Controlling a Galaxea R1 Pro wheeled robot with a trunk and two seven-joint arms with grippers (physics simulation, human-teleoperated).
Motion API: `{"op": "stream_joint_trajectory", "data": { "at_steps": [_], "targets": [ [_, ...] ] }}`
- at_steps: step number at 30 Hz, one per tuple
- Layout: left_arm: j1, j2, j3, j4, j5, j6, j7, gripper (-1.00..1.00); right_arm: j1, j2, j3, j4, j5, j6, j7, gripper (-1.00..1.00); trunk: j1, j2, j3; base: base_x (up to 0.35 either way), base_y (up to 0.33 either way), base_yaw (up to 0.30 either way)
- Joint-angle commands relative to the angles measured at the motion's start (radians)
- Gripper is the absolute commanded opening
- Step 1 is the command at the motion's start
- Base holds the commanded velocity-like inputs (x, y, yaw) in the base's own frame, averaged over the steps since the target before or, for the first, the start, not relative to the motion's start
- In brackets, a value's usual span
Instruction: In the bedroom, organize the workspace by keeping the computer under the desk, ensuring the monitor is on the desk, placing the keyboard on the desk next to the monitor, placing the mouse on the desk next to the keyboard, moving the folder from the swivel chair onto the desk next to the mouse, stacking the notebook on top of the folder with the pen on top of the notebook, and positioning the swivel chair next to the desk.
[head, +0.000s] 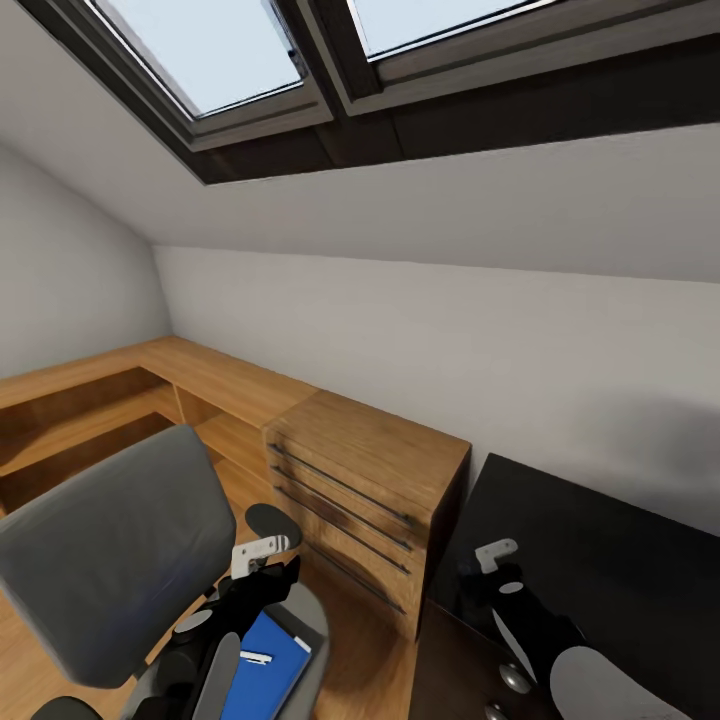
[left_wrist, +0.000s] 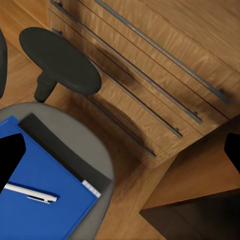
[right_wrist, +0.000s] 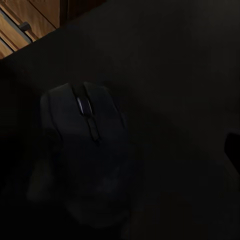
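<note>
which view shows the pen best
The left wrist view: the pen lies in plain sight on the folder, one end hidden behind the left finger. The head view shows it as a small white sliver beside the left arm. The right wrist view looks at a mouse.

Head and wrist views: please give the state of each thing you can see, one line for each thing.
swivel chair: upright, beside the wooden drawer unit.
folder: flat on the chair seat.
notebook: lies under the folder, one edge showing.
pen: lies on the folder.
mouse: rests on the desk.
left gripper: above the chair seat, holds nothing.
drawers: all closed.
</note>
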Motion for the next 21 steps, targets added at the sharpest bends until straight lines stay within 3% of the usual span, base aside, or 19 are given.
{"op": "stream_joint_trajectory", "data": {
  "at_steps": [1, 12, 19, 21],
  "targets": [
    [-0.001, 0.0, -0.001, -0.002, 0.011, 0.004, 0.009, 1.0, 0.0, -0.001, 0.006, -0.002, 0.006, 0.008, -0.004, 1.0, 0.0, -0.001, -0.001, 0.0, 0.0, 0.0],
    [-0.001, 0.0, -0.001, -0.002, 0.011, 0.004, 0.009, 1.0, 0.0, -0.001, 0.005, -0.008, 0.006, 0.007, 0.0, 1.0, 0.0, -0.001, -0.001, 0.0, 0.0, 0.0],
    [-0.001, 0.0, -0.001, -0.001, 0.011, 0.004, 0.009, 1.0, 0.014, 0.0, 0.0, -0.165, -0.004, 0.01, 0.001, 1.0, 0.0, -0.001, -0.001, 0.0, 0.0, 0.0],
    [-0.001, 0.0, -0.001, -0.001, 0.01, 0.004, 0.009, 1.0, 0.052, 0.002, 0.0, -0.26, -0.014, 0.015, 0.001, 1.0, 0.0, -0.001, -0.001, 0.0, 0.0, 0.0]
  ]
}}
